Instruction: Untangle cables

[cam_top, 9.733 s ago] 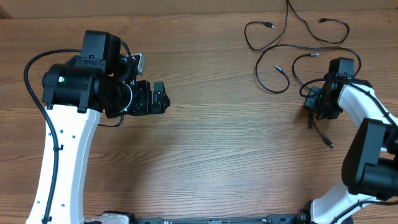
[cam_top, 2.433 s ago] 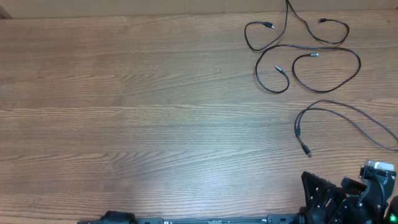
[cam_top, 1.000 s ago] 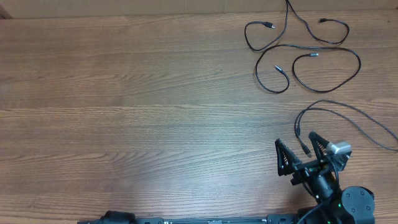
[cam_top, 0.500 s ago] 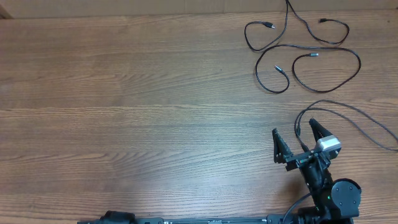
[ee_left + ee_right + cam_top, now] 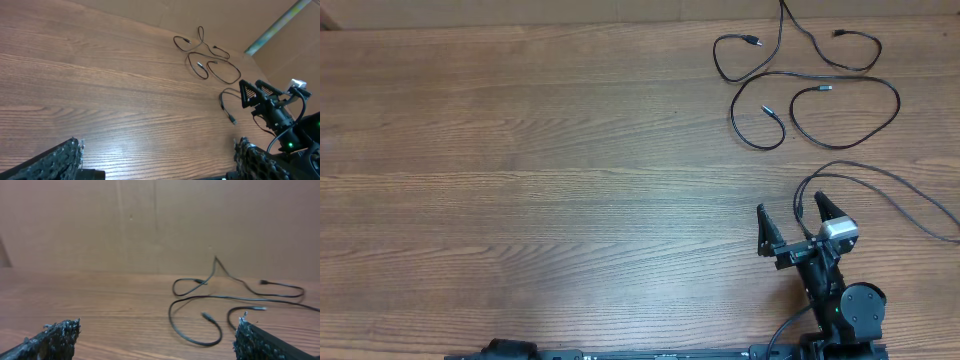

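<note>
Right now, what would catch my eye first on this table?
A tangle of thin black cables loops over itself at the far right of the brown wooden table. Nearer, the robot's black right claw stands wide open by the end of a separate thin black cable.

The overhead camera looks straight down from high up and takes in the cables (image 5: 820, 72) and the wide stretch of table (image 5: 570, 150) beside them. The left wrist camera sits raised and well away from the cables, looking slantwise down across the table toward them. The right wrist camera sits low and nearer, facing them almost level. All three views share the cables.
</note>
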Tool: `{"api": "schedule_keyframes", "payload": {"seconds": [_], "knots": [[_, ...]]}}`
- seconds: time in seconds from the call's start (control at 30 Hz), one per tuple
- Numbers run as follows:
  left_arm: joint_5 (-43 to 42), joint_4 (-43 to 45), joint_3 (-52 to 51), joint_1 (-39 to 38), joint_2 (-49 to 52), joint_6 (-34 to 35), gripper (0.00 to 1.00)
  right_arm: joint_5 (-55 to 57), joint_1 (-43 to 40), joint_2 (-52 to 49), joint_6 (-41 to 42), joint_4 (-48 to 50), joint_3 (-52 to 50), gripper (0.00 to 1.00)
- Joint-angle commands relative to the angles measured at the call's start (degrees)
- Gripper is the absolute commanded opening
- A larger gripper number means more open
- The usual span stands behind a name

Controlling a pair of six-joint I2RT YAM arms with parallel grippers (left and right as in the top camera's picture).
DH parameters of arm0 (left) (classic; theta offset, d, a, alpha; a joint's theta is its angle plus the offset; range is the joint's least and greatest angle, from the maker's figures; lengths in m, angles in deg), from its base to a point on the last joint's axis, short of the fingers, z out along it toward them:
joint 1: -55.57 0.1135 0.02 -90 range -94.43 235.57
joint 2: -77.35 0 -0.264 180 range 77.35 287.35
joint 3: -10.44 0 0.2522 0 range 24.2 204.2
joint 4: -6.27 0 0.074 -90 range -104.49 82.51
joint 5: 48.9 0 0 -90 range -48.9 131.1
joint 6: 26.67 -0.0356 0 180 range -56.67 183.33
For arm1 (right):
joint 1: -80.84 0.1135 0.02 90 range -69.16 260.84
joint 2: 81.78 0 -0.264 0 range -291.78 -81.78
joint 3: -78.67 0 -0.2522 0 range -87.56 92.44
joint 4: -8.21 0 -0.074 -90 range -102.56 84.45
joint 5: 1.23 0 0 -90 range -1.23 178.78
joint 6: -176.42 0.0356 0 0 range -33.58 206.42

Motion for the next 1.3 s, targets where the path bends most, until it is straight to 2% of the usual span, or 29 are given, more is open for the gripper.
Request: {"api": "schedule_keyframes", "payload": {"seconds": [0.0,0.1,0.23,0.5,0.73,1.07,1.27], "knots": [[0.17,0.09,-0.26,0.22,-0.22,0.61,1.0,1.49,-1.29,0.68,-1.75,-0.66,-0.61,1.0],[0.17,0.09,-0.26,0.22,-0.22,0.61,1.0,2.14,-1.84,0.68,-2.14,-3.3,-0.61,1.0],[0.17,0.09,-0.26,0.22,-0.22,0.61,1.0,2.67,-1.84,0.68,-4.66,-3.37,-0.61,1.0],[0.17,0.09,-0.26,0.22,-0.22,0.61,1.0,5.75,-1.77,0.68,-4.55,-3.82,-0.57,1.0],[0.17,0.09,-0.26,0.22,-0.22,0.61,1.0,6.19,-1.73,0.68,-1.07,-3.91,-0.57,1.0],[0.17,0.09,-0.26,0.22,-0.22,0.61,0.99,6.14,-1.73,0.68,-0.98,-3.89,-0.57,1.0],[0.17,0.09,-0.26,0.22,-0.22,0.61,0.99,6.08,-1.68,0.68,-4.59,-3.89,-0.57,1.0]]}}
